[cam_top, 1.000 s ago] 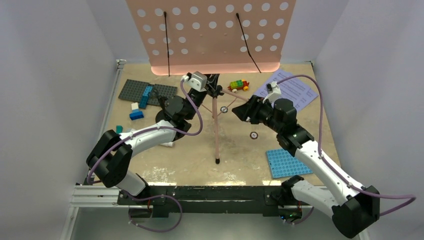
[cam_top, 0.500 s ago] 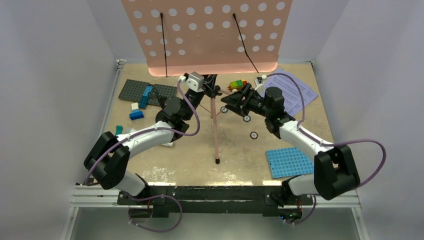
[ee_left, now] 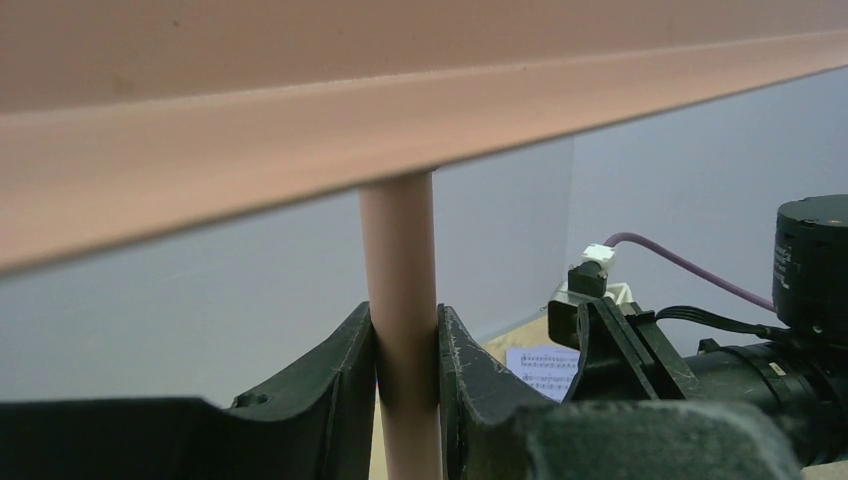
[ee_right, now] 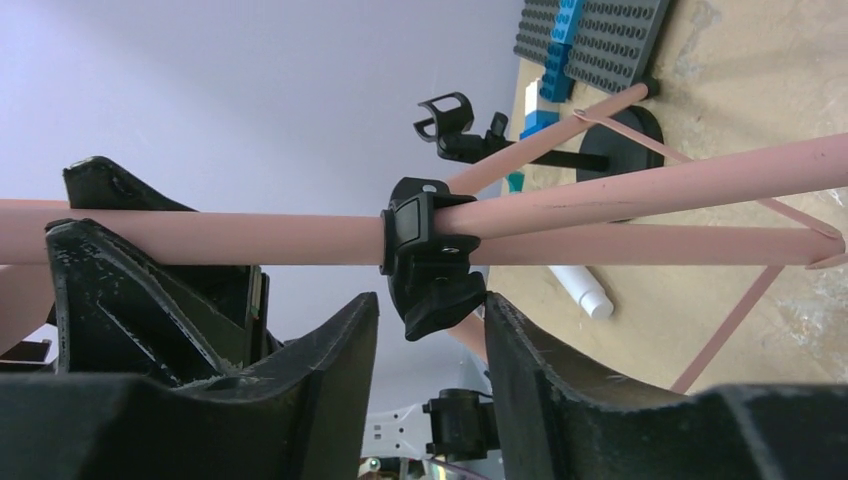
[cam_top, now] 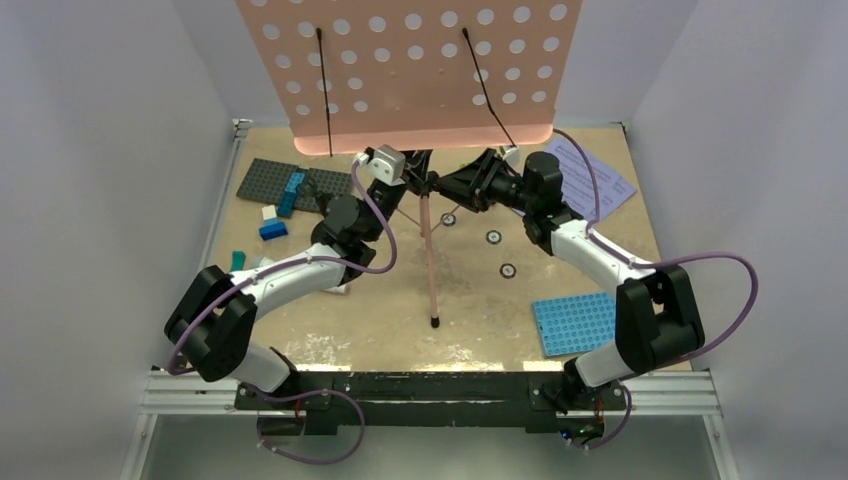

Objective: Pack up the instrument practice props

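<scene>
The pink music stand stands mid-table, its hole-dotted desk [cam_top: 410, 70] at the top and its pole [cam_top: 430, 260] running down to a foot. My left gripper [cam_top: 413, 178] is shut on the pole [ee_left: 400, 300] just under the desk's lip [ee_left: 300, 110]. My right gripper [cam_top: 447, 188] is open, its jaws on either side of the black clamp knob [ee_right: 436, 290] on the pole; the right finger touches the knob. Lavender sheet-music pages [cam_top: 603, 180] lie at the back right. The white microphone [ee_right: 583, 291] and the black mic stand's round base [ee_right: 618, 127] show in the right wrist view.
A grey studded plate [cam_top: 268, 181] with blue bricks [cam_top: 292, 190] lies at the back left. A blue studded plate [cam_top: 575, 323] lies at the front right. Small black rings [cam_top: 493, 237] lie near the pole. The stand's tripod legs [ee_right: 740, 300] spread over the table.
My right arm has swung left and back, bringing its open jaws around the clamp knob. The desk has shifted slightly left and down in view. My left gripper still holds the pole.
</scene>
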You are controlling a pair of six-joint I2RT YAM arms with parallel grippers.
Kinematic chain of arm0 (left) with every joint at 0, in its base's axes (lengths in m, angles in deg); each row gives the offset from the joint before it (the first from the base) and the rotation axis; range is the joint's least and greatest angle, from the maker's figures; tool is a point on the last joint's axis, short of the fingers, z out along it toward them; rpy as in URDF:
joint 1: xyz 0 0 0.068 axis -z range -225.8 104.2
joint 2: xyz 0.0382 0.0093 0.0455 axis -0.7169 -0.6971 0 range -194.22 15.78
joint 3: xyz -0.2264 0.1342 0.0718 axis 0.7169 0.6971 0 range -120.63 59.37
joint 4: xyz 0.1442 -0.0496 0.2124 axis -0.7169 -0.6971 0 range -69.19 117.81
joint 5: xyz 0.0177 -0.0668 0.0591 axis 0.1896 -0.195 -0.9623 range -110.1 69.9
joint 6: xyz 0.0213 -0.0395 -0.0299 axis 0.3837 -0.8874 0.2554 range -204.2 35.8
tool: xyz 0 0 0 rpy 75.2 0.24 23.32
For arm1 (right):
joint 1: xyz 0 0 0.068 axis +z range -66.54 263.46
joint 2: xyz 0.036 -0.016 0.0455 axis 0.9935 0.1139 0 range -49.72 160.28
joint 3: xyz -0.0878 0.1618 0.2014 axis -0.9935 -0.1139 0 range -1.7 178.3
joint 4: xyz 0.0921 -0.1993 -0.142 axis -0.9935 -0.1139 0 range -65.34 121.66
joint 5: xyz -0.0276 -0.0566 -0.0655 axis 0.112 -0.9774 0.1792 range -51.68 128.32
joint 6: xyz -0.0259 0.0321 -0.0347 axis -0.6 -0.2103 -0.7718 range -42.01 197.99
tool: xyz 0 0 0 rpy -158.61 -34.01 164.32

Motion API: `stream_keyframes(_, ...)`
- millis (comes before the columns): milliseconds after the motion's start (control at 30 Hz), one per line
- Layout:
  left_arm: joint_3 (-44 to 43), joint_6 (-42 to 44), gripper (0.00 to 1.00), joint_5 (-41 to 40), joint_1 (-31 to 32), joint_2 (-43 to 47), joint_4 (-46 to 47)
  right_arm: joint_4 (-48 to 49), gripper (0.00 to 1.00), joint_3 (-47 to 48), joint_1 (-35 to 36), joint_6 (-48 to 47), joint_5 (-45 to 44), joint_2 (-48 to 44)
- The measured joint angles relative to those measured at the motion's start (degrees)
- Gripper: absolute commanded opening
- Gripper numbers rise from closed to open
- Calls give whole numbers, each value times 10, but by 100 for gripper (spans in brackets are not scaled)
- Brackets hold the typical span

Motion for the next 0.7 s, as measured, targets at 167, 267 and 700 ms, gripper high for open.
stream_keyframes(167,0,-1,0,3,-1,0,0,-17,43,9,-2,-8,12,7)
stream_keyframes(267,2,-1,0,5,-2,0,3,-25,45,15,-2,-13,20,9)
stream_keyframes(700,14,-2,0,13,-6,6,17,-43,10,62,-5,-27,64,58)
